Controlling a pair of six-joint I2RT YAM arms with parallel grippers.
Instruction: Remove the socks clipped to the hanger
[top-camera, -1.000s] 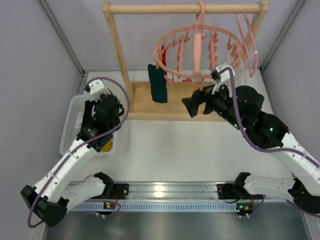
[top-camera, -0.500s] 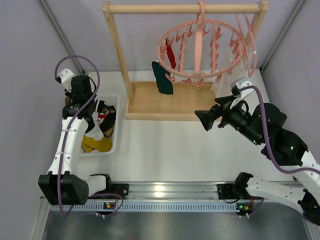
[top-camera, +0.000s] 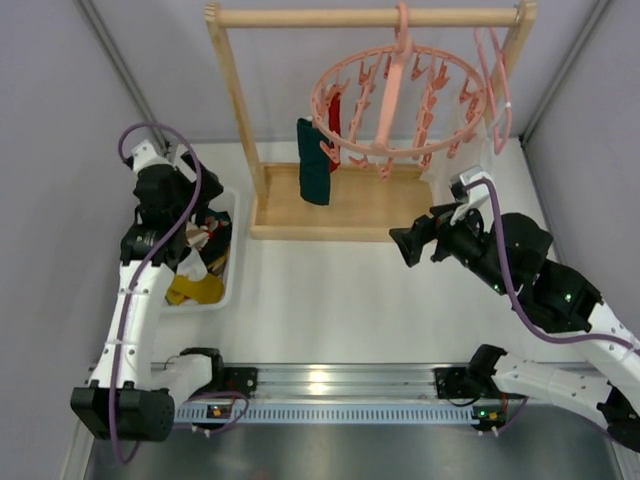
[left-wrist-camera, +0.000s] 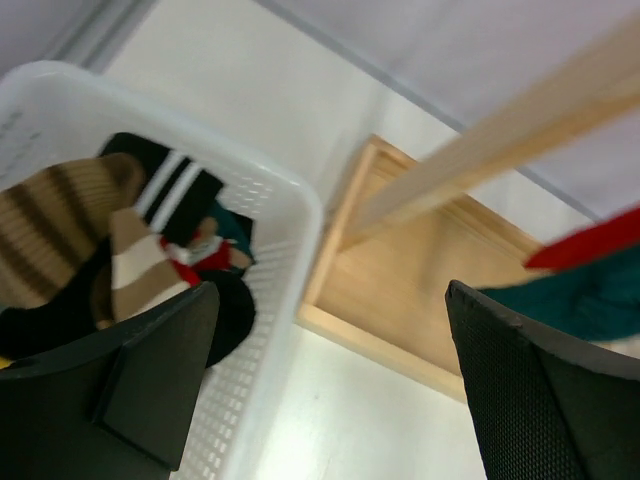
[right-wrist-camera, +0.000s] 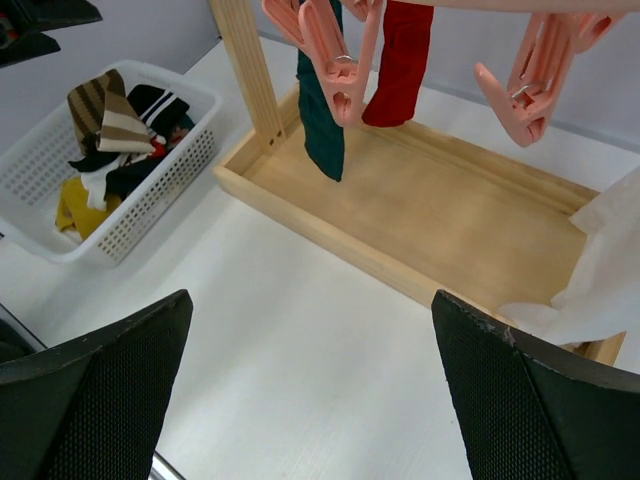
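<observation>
Pink ring hanger (top-camera: 385, 105), upper centre, holds a teal sock (top-camera: 314, 162) and a red sock (top-camera: 334, 112) on its left-side clips. Left gripper (left-wrist-camera: 330, 300) hangs wide and empty over the white basket (right-wrist-camera: 165, 185) where freed socks (left-wrist-camera: 130, 230) collect; right gripper (right-wrist-camera: 312, 300), equally wide, faces the remaining pair.

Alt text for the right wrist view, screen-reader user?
A dark teal sock and a red sock hang down among pink hanger clips over a wooden rack base. A white basket of loose socks sits at left, a white garment at right. The open right gripper's fingers fill the bottom corners.
</observation>
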